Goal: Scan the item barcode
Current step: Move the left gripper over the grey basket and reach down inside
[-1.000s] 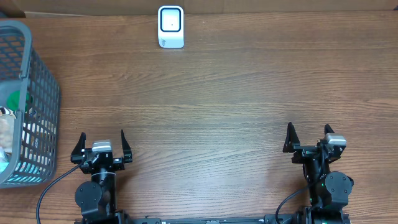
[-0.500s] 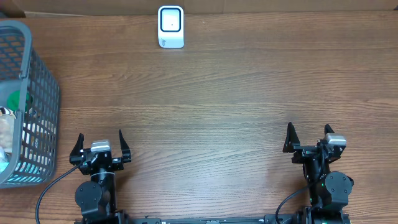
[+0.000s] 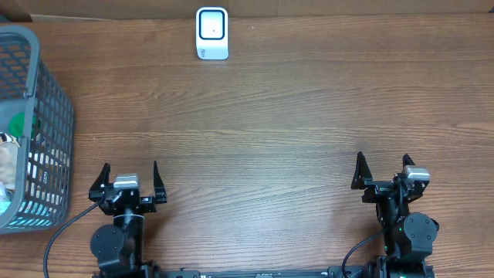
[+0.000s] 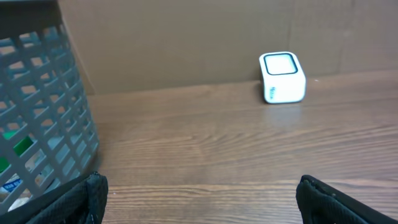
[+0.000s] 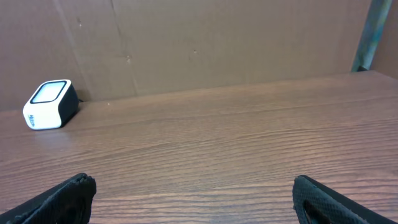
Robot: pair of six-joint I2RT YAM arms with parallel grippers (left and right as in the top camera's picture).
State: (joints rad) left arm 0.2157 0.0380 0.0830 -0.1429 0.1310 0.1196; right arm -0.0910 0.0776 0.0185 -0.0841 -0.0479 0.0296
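Observation:
The white barcode scanner (image 3: pixel 211 33) with a dark-rimmed window stands at the table's far edge; it also shows as the scanner (image 4: pixel 283 76) in the left wrist view and the scanner (image 5: pixel 50 104) in the right wrist view. Items lie in the grey mesh basket (image 3: pixel 46 93) at the left, among them a green-marked item (image 3: pixel 17 122), mostly hidden by the mesh. My left gripper (image 3: pixel 130 167) is open and empty at the near left, just right of the basket (image 4: pixel 43 112). My right gripper (image 3: pixel 383 160) stands open and empty at the near right.
Brown cardboard (image 5: pixel 205 43) lines the back of the wooden table (image 3: pixel 293 116). The basket's wall reaches close to my left gripper's left finger (image 4: pixel 90 193). Bare wood lies between both grippers and the scanner.
My left gripper has shifted slightly, first a little left, then to the right. The right arm, scanner and basket have not moved.

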